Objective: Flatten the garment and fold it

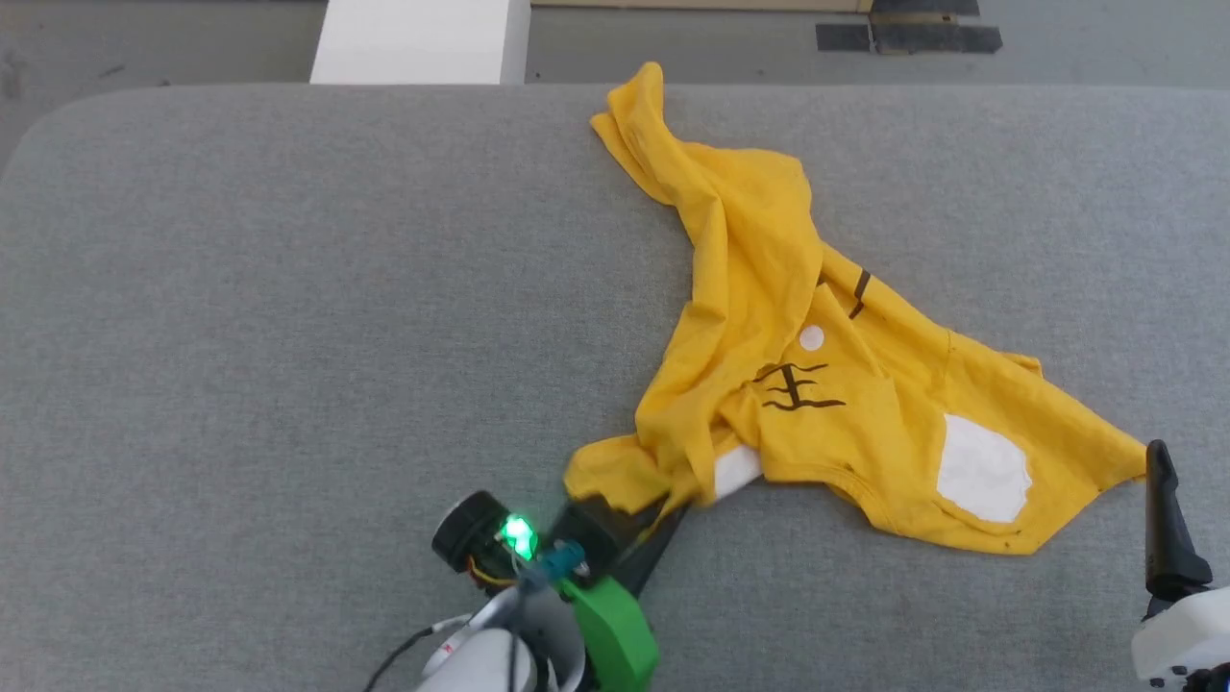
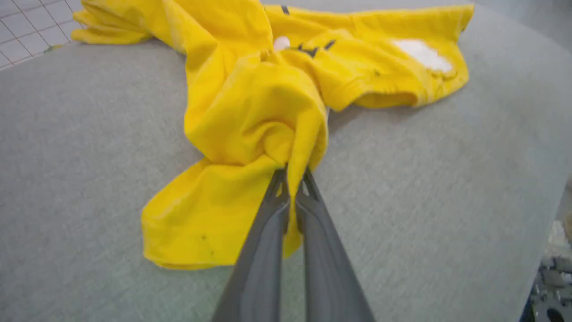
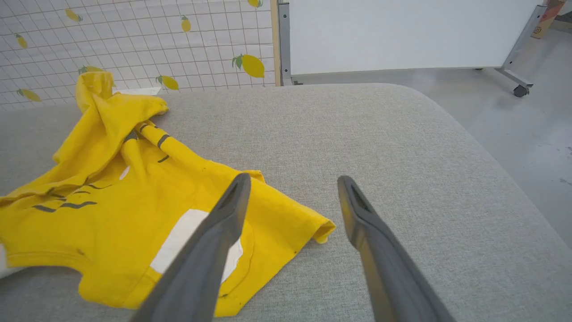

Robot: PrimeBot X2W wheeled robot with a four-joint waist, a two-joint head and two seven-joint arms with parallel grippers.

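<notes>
Here the left gripper point(image 2: 292, 179) pinches the crumpled shirt point(image 1: 769, 288).
The shirt lies bunched on the right half of the table point(image 1: 240, 336), reaching from the far edge toward the near edge. Its folds hide the left fingertips in the head view. The right gripper point(image 3: 292, 183) hangs wide open just beside the shirt's right corner.

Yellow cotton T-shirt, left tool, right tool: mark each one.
Bright yellow cotton T-shirt point(image 1: 759, 259): head view, on the crumpled body fabric.
Left tool point(image 2: 292, 176): left wrist view, midway between dark fingertips shut on the cloth.
Right tool point(image 3: 293, 179): right wrist view, midway between open dark fingertips.
</notes>
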